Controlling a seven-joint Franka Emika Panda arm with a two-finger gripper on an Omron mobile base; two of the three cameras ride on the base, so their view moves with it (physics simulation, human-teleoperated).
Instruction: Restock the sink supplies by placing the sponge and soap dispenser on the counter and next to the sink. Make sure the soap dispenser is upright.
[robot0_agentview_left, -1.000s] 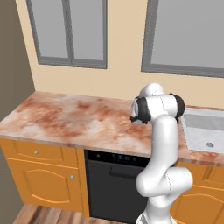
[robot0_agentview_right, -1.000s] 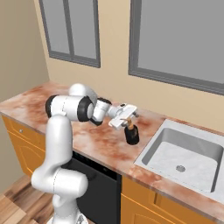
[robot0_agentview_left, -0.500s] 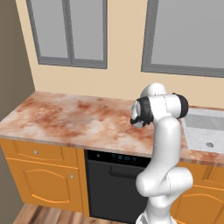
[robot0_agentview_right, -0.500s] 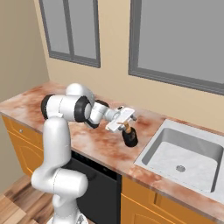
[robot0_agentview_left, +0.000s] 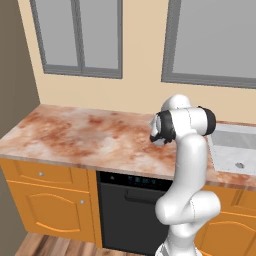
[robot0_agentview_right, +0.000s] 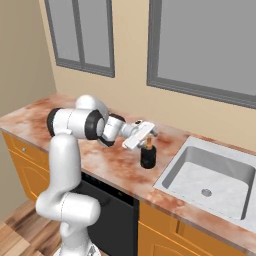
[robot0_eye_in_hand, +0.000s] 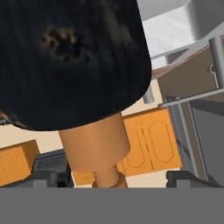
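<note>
My own arm hid the soap bottle (robot0_agentview_right: 148, 156) in the left base view. Up close, the bottle (robot0_eye_in_hand: 74, 65) was too big and got cut off. The sink (robot0_agentview_left: 235, 150) ran off the edge.

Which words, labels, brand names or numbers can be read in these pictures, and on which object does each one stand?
None: no readable text stands on anything.
soap dispenser: dark body, no label visible.
dishwasher: faint marks on its control strip, too small to read.
counter, sink: no writing.

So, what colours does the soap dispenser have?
The soap dispenser has a black body and orange-brown pump, clearest in the hand view.
</note>
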